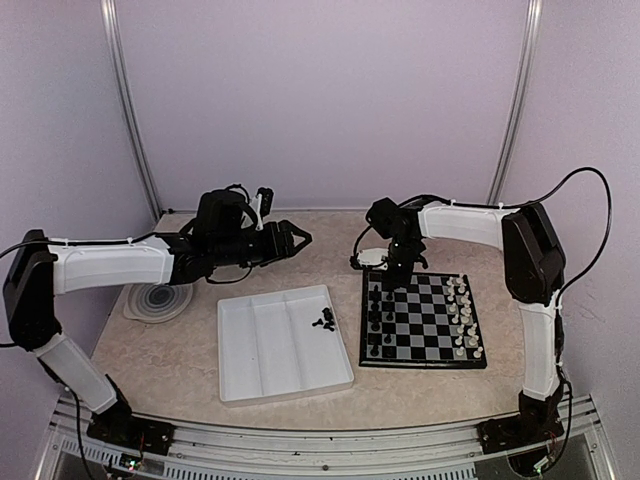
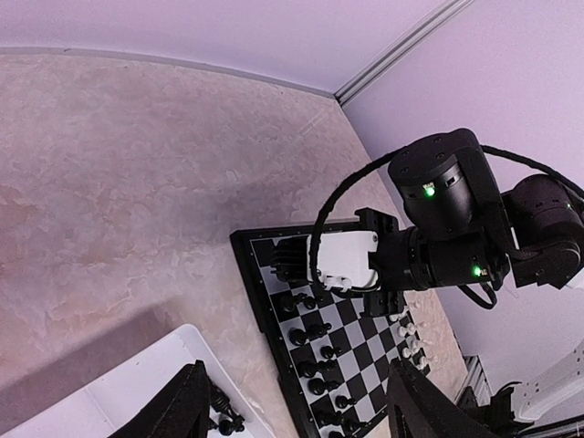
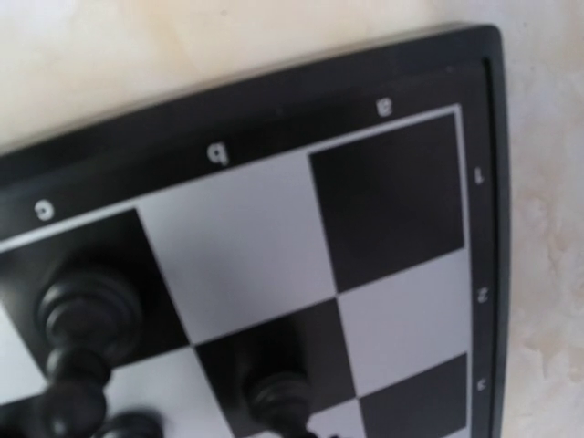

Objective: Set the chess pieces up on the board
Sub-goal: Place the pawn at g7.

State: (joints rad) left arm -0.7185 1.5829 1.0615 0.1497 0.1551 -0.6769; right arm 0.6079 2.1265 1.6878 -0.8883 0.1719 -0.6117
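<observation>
The board (image 1: pixel 425 322) lies at the right, with black chess pieces (image 1: pixel 375 315) standing along its left columns and white pieces (image 1: pixel 463 318) along its right. A few more black pieces (image 1: pixel 323 320) lie in the white tray (image 1: pixel 260 360). My right gripper (image 1: pixel 398 280) hangs low over the board's far left corner (image 2: pixel 260 251); its own view shows a black pawn (image 3: pixel 283 394) and a taller piece (image 3: pixel 87 315) close below, but no fingers, so its jaw state is unclear. My left gripper (image 1: pixel 296 240) hovers open and empty beyond the tray.
A round grey ribbed disc (image 1: pixel 158 300) lies at the table's left. The tray corner (image 2: pixel 137 392) with loose black pieces (image 2: pixel 222 418) sits well below and nearer than my left fingers (image 2: pixel 182 406). Walls close in behind and on both sides.
</observation>
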